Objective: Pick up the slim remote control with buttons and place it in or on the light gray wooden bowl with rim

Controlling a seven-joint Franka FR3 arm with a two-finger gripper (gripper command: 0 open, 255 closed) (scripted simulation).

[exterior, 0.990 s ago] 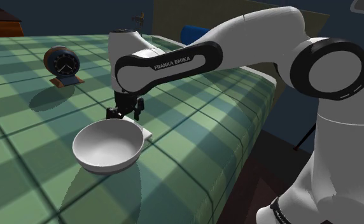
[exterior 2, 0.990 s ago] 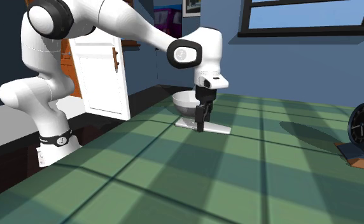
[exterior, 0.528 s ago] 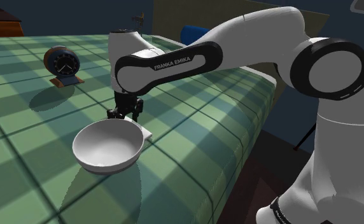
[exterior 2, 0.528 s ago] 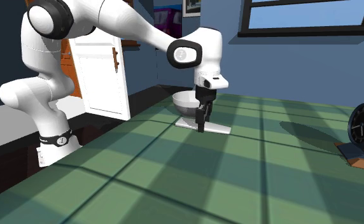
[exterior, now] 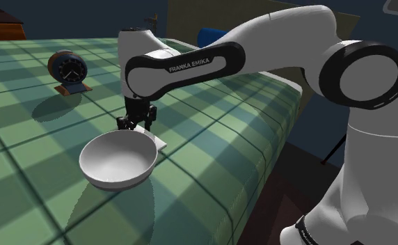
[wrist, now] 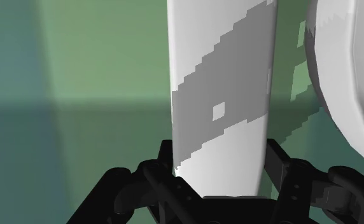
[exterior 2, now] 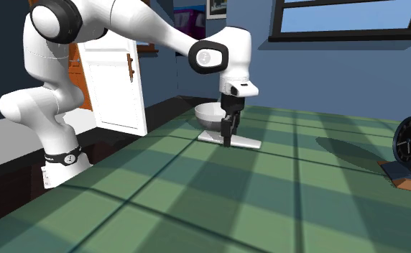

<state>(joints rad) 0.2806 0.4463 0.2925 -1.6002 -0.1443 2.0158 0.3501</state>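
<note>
— Where's the remote (wrist: 219,76)?
— Clamped in my gripper (wrist: 220,156), fingers (wrist: 167,159) pressing its long sides. It sits low on the green plaid surface (exterior: 211,125), toward the edge I reach across, just beside the pale bowl (exterior: 117,161).
— Lifted?
— Hard to say; it may be touching the cloth.
— The clock (exterior: 68,69)?
— Well apart, toward the opposite edge.

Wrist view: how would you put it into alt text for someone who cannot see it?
A slim white remote control with grey patches stretches away from the camera, its near end clasped between the two fingers of the black gripper. Behind it is a green checked surface, and the curved white side of a bowl stands close beside the remote.
</note>
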